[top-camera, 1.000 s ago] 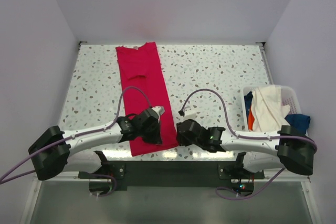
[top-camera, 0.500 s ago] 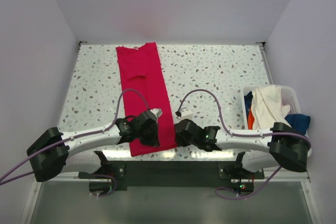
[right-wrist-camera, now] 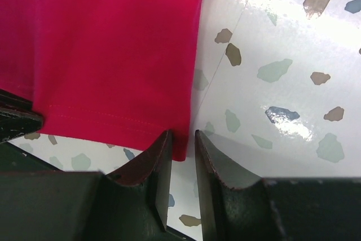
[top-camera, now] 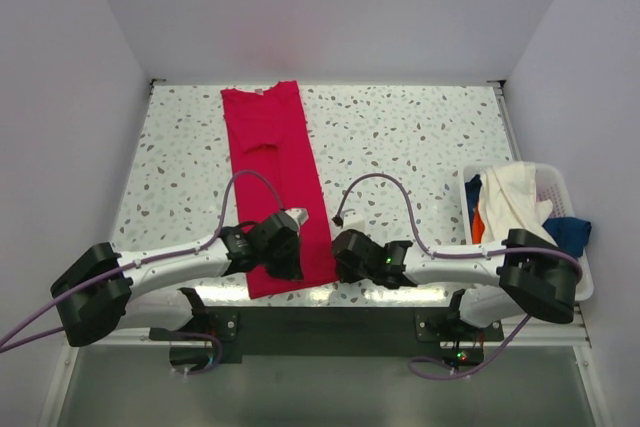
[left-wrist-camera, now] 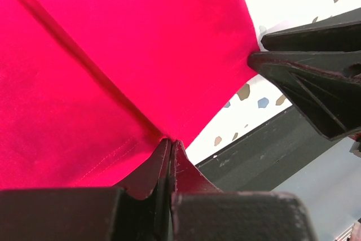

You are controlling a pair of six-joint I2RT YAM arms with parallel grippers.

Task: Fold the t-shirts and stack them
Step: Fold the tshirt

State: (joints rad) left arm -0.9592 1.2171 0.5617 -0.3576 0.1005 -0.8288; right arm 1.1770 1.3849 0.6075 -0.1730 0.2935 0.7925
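Basically, long smooth red shirt [top-camera: 270, 157] on glossy speckled table [top-camera: 400, 137]; left gripper [left-wrist-camera: 171, 144] pinches its creased hem, right gripper [right-wrist-camera: 182, 142] jaws slightly apart astride the stitched corner.

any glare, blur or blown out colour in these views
top external: sharp, evenly lit, with a bright strip along the near edge of the table; left wrist: red t-shirt oversaturated, left gripper's fingers soft up close; right wrist: white glare patches on the glossy table, right gripper's fingers slightly soft.
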